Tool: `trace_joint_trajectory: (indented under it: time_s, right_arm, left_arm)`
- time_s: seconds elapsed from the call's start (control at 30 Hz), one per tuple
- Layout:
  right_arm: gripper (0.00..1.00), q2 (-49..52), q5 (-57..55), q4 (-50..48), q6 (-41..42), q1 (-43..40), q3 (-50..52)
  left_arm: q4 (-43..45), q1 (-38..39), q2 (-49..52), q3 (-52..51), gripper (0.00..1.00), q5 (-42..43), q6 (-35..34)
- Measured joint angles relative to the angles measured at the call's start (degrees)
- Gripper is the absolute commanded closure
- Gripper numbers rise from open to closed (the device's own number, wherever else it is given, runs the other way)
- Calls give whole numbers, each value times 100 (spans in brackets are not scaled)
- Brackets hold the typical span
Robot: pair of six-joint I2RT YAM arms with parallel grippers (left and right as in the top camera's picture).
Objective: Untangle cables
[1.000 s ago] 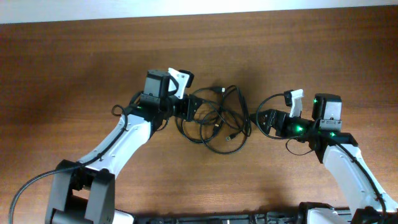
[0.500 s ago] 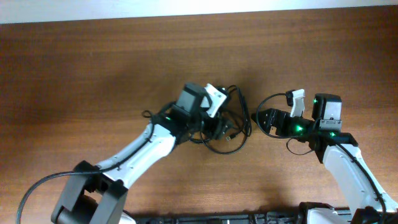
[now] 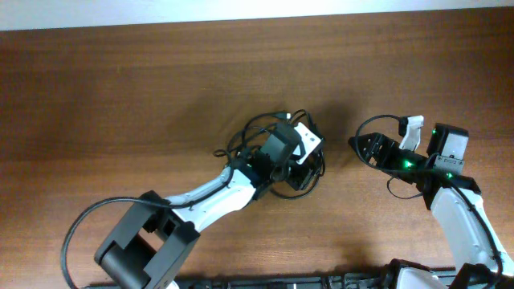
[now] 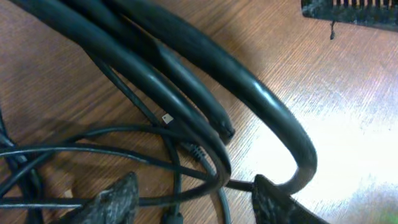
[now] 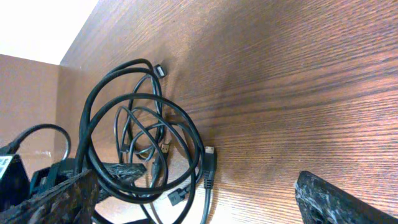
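The brown wooden table (image 3: pixel 120 96) carries a single heap: the cables (image 4: pixel 155 59) lie knotted near its middle. The left arm reaches into the heap and the right arm waits just to its right. The left gripper (image 3: pixel 300 170) sits low over the tangle with its jaws apart; several cords cross the gap between them, but none is pinched. The right gripper (image 3: pixel 363 149) is spread wide, holds nothing and is clear of the heap.

The step in hand looks like singling out one cord. To do it well, the left gripper should close on one strand only, preferably an outer loop rather than the crossing bunch now under it. It should lift gently so the other cords slide off. The right gripper could then take a free end and draw it outward slowly, so that no knot tightens.

The overhead view shows how both arms stand, but the left arm hides much of the heap. The right wrist view shows the whole tangle as overlapping loops, with a small plug (image 5: pixel 160 70) lying free at the far edge. The left wrist view alone shows which cord lies over which, with thicker strands stacked across thinner ones
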State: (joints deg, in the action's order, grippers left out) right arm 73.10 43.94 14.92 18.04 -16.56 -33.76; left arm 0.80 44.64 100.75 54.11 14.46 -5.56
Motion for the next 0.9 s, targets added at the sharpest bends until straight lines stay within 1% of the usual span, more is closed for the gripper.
trace_joint_trajectory:
  time_s: [0.1, 0.17, 0.27, 0.3, 0.33, 0.53, 0.67, 0.9]
  right_arm:
    - [1, 0, 0, 0, 4, 0, 0]
    - [1, 0, 0, 0, 4, 0, 0]
    - [1, 0, 0, 0, 20, 0, 0]
    - [1, 0, 0, 0, 17, 0, 0]
    - [2, 0, 0, -2, 17, 0, 0]
    - [1, 0, 0, 0, 20, 0, 2]
    - [1, 0, 0, -2, 20, 0, 0]
    - [1, 0, 0, 0, 17, 0, 0]
  left_arm:
    - [120, 4, 4, 0, 75, -24, -92]
    - [160, 4, 9, 0, 77, -24, -136]
    - [291, 4, 70, 0, 87, -33, -155]
    - [306, 4, 87, 0, 92, -35, -151]
    - [356, 4, 229, 0, 100, -37, -175]
    - [498, 2, 415, 0, 100, -39, -199]
    - [306, -37, 363, 0, 100, -35, -199]
    - [166, -459, -337, 0, 100, -35, -201]
